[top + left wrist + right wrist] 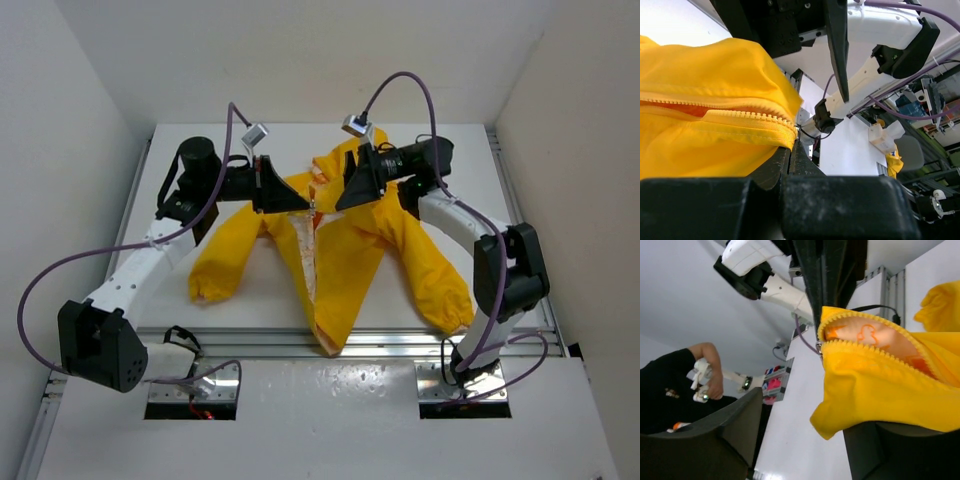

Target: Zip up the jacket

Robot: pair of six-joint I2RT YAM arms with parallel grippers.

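Observation:
The yellow jacket lies spread on the white table, sleeves out to both sides and front open below. My left gripper is shut on the jacket's zipper edge near the collar; its fingertips pinch the fabric end. My right gripper faces it from the right, and a metal zipper slider hangs between them. The right gripper is open. A fold of jacket rests on its right finger, with peach patterned lining showing above.
White enclosure walls stand on both sides of the table. Metal rails run along its near edge, and the jacket hem hangs over them. Purple cables loop above both arms. A person's hand shows beyond the table in the right wrist view.

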